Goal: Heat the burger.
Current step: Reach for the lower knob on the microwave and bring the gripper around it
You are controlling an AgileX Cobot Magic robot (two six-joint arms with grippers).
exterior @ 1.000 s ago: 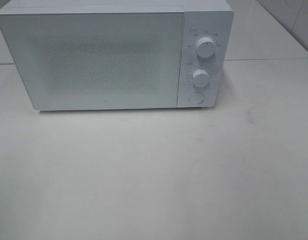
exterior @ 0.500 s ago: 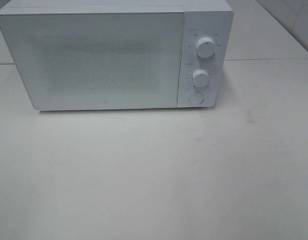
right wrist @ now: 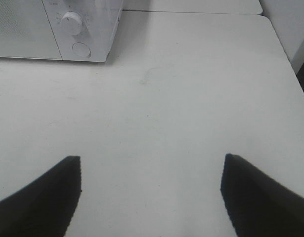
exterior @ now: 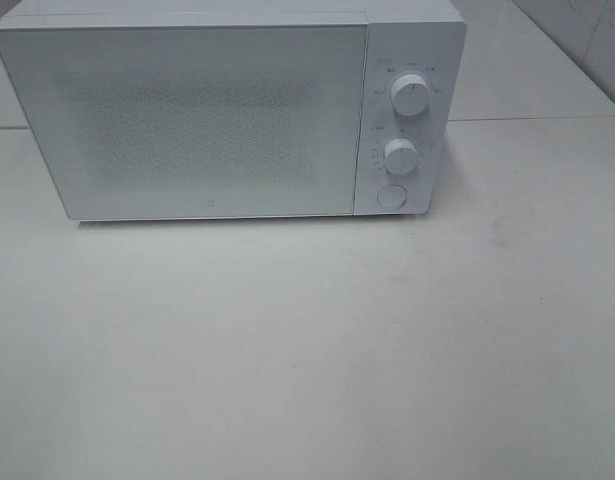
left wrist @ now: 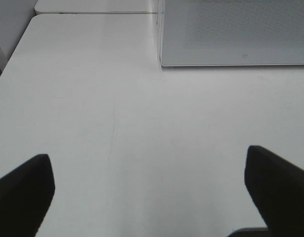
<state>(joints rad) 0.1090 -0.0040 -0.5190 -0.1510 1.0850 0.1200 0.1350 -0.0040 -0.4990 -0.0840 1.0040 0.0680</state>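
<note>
The burger is out of view in every frame. A white microwave (exterior: 207,110) stands at the back of the table with its door shut; its window is frosted and shows nothing inside. It also shows in the left wrist view (left wrist: 236,32) and the right wrist view (right wrist: 53,29). My left gripper (left wrist: 149,182) is open and empty above bare table, well short of the microwave's left front corner. My right gripper (right wrist: 151,180) is open and empty above bare table, to the right of the microwave. Neither gripper shows in the exterior high view.
The microwave's panel has two white knobs (exterior: 411,95) (exterior: 400,156) and a round button (exterior: 391,196). The white table (exterior: 307,340) has a seam behind the microwave. The table's right edge (right wrist: 285,54) and left edge (left wrist: 13,54) show in the wrist views.
</note>
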